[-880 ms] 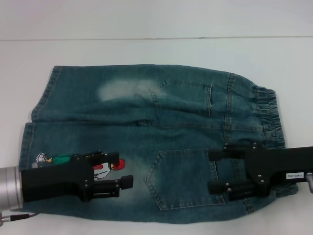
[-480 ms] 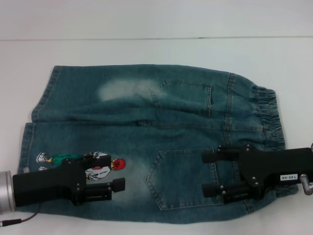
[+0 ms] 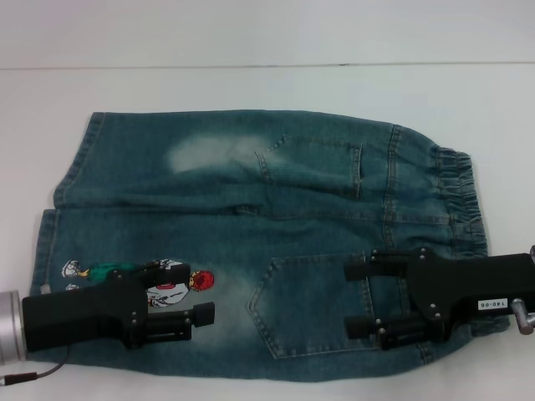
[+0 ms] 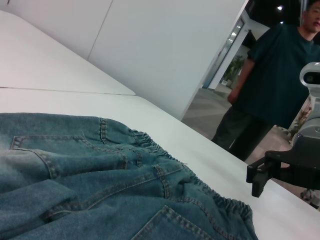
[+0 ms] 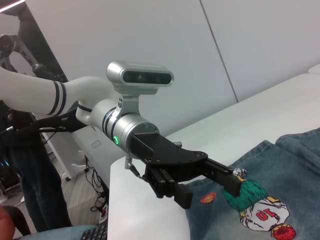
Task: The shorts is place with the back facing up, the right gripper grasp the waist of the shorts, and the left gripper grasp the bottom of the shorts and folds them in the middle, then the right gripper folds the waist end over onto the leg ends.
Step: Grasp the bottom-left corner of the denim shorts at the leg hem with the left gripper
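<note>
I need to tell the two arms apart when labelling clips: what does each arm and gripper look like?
Left gripper: black, two-fingered, on a silver-grey cylindrical wrist with a green light, a thin cable, and a white arm with dark bands. Right gripper: black, two-fingered, with a small white numbered label.

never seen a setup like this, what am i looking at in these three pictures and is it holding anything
A two-armed robot is about to fold clothes. The head view looks down from its head: denim shorts lie flat on a white table, back pockets up. The left gripper hovers open over the leg end near the embroidered player; the right gripper is open above the pocket by the waist. Neither holds anything. The other two pictures come from wrist cameras, each catching the opposite arm. A person stands beyond the table.
</note>
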{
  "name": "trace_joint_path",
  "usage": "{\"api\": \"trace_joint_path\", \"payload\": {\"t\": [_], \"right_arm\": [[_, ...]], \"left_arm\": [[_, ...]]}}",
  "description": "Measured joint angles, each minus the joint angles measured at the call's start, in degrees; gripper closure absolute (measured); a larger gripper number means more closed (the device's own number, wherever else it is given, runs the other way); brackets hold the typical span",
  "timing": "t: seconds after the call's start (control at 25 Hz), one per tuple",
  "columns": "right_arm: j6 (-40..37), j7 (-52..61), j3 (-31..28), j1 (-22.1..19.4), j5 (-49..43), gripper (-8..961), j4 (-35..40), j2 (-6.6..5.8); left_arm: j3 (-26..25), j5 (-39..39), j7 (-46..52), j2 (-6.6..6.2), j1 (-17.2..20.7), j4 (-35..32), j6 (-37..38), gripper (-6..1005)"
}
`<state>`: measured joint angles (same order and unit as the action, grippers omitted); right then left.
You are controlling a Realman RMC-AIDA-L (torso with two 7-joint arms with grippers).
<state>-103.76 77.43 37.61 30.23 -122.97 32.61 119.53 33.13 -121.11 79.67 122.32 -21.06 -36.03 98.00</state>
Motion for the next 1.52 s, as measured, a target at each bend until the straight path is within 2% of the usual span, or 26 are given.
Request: {"api": "trace_joint_path", "payload": {"t": [0.2,0.32,0.52,0.64,0.8,0.96,1.52], "right_arm": [[0.49,0.00,0.01,0.00,0.07,41,-0.16,0.07],[0.48,0.02,0.01,-0.01,0.11,40,-0.20,0.08],[0.35,0.02,-0.17,-0.52,0.17,39,-0.20,0.09],[0.45,0.01,-0.16,-0.55,0.19,39,-0.20,0.09],[0.48,0.00,0.04,-0.50,0.20,40,-0.19,0.09],[0.49,0.01,0.04,-0.60,0.20,40,-0.17,0.08],[0.50,0.00,-0.13,-0.91,0.20,40,-0.17,0.00]], "left_arm": [[-0.50,0.00,0.03,0.03,-0.01,-0.19,0.21,102],[-3.75,0.02,0.55,0.01,0.77,-1.96,2.30,102],[-12.81,-0.10,6.52,0.05,5.62,-10.04,6.87,103],[-15.71,-1.26,10.30,0.27,8.28,-14.93,6.57,103],[-18.40,-5.72,12.59,0.26,9.64,-17.39,6.75,103],[-20.05,-10.28,12.56,0.10,9.77,-18.10,5.75,105],[-20.69,-15.38,12.80,0.32,10.34,-20.68,0.70,113]]}}
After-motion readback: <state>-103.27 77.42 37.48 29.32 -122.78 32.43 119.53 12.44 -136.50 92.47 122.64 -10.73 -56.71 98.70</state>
